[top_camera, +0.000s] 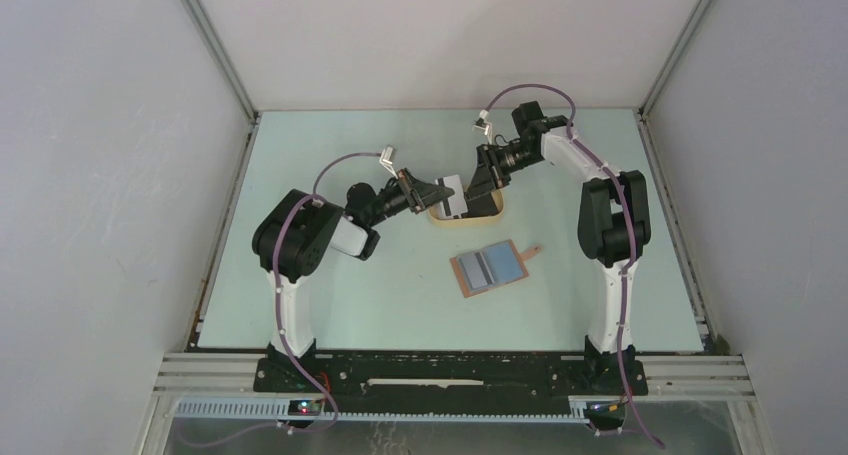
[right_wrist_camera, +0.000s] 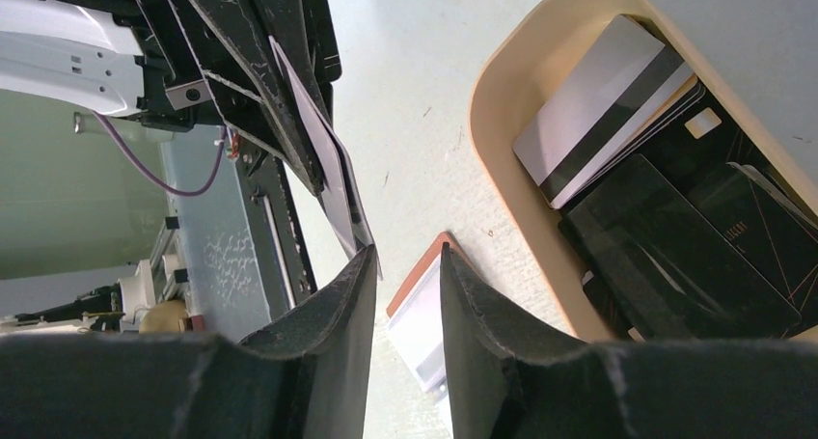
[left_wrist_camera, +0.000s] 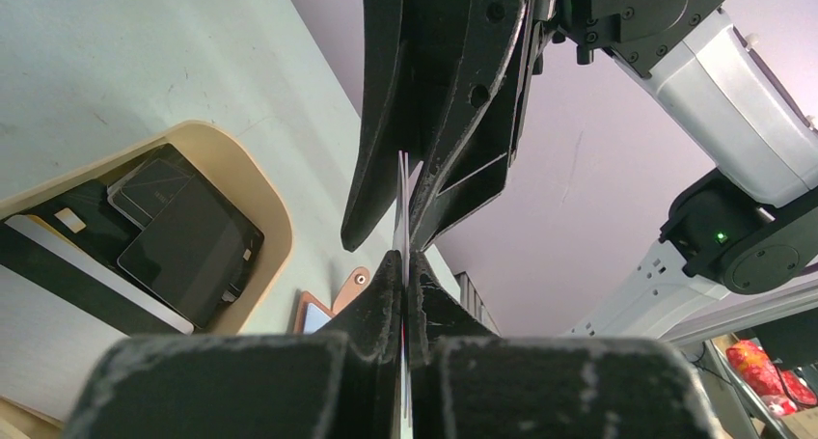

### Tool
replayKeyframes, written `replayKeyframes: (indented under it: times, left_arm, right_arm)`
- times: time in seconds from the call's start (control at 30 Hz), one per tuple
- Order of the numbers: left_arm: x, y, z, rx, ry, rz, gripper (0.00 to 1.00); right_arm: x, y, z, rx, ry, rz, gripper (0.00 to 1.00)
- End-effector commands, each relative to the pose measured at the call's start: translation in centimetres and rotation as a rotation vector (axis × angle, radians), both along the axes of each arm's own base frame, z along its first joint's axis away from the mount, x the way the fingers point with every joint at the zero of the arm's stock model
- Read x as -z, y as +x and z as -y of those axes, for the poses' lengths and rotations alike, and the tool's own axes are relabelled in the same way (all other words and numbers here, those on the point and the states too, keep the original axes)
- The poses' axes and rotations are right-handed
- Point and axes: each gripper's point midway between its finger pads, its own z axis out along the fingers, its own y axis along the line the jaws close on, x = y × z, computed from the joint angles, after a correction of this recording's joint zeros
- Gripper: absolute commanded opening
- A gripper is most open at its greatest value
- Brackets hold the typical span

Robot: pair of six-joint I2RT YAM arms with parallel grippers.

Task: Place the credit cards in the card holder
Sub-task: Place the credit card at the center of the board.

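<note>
Whitish credit card (right_wrist_camera: 325, 164) in left fingers (left_wrist_camera: 382, 292), card holder (top_camera: 489, 268) open

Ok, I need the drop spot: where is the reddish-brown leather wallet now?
In the top view the reddish-brown leather wallet lies open on the table, just on the near side of the oval beige tray, slightly right of centre.

The top camera looks down from above and behind the arms over the whole counter (top_camera: 330, 305). The wrist cameras sit close, looking along the left claw (left_wrist_camera: 403, 265) and right claw (right_wrist_camera: 408, 258), facing one another. All three views share the tray (top_camera: 492, 215) and wallet (top_camera: 490, 268).
</note>
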Motion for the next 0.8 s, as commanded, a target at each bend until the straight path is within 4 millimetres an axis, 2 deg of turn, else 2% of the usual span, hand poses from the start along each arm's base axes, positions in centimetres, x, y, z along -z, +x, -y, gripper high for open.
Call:
replayKeyframes:
  times: [0.0,0.6,0.77]
  left_arm:
    - [-4.4,-0.5,0.2,0.011,-0.059,0.143,0.0]
    - [-4.4,-0.4,0.1,0.016,-0.067,0.132,0.02]
    - [-4.4,-0.5,0.3,0.03,-0.068,0.129,0.02]
  right_arm:
    - [-0.1,0.7,-0.8,0.002,0.017,0.019,0.38]
    - [0.1,-0.5,-2.4,-0.025,0.187,-0.165,0.38]
    - [-0.1,-0.7,-2.7,-0.037,0.231,-0.2,0.34]
